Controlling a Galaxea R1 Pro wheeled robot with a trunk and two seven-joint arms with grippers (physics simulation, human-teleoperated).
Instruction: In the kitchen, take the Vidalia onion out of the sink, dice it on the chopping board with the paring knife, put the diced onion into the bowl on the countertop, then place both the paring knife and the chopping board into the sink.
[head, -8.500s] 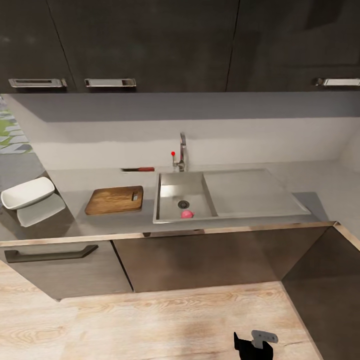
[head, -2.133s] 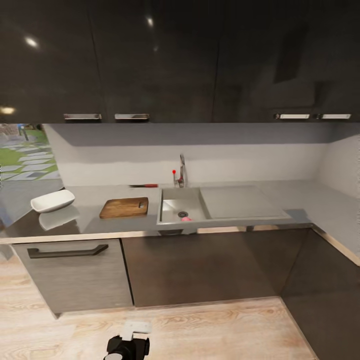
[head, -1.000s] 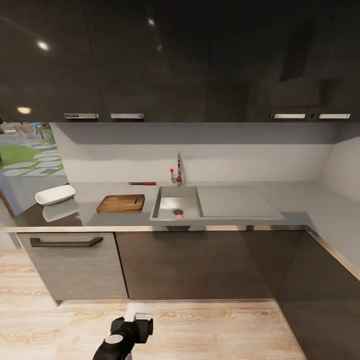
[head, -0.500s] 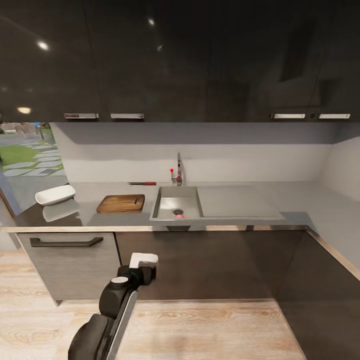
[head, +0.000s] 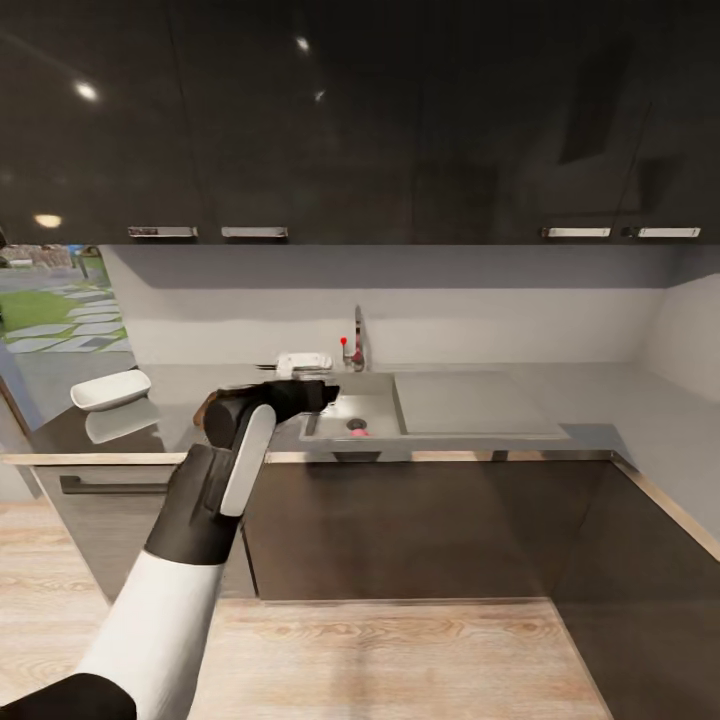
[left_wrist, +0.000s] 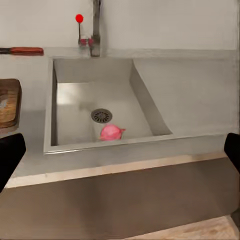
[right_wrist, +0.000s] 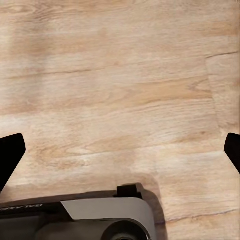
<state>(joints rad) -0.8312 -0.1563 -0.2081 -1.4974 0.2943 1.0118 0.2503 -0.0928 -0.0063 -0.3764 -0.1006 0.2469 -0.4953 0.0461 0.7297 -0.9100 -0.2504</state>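
The pink Vidalia onion (left_wrist: 111, 132) lies in the grey sink (left_wrist: 145, 107) next to the round drain (left_wrist: 101, 115); in the head view the onion (head: 358, 432) is a small pink spot in the sink (head: 350, 405). My left gripper (head: 325, 392) hovers open at the sink's left rim, its fingertips (left_wrist: 10, 155) spread wide. The chopping board (left_wrist: 7, 102) lies left of the sink, mostly hidden behind my arm in the head view. The paring knife (left_wrist: 22, 50) rests by the backsplash. The white bowl (head: 110, 390) stands far left on the countertop (head: 175, 385). My right gripper (right_wrist: 120, 152) is open over the floor.
A chrome tap (head: 357, 345) with a red knob (left_wrist: 79, 18) stands behind the basin. The flat draining area (head: 470, 400) extends to the right. Glossy black upper cabinets (head: 350, 120) hang above the counter. The wooden floor (right_wrist: 120, 75) and part of my base (right_wrist: 95, 220) are below the right gripper.
My left arm has risen from in front of the lower cabinets to counter height, and now covers the chopping board and reaches the sink's left rim. The camera has held still over the last second.
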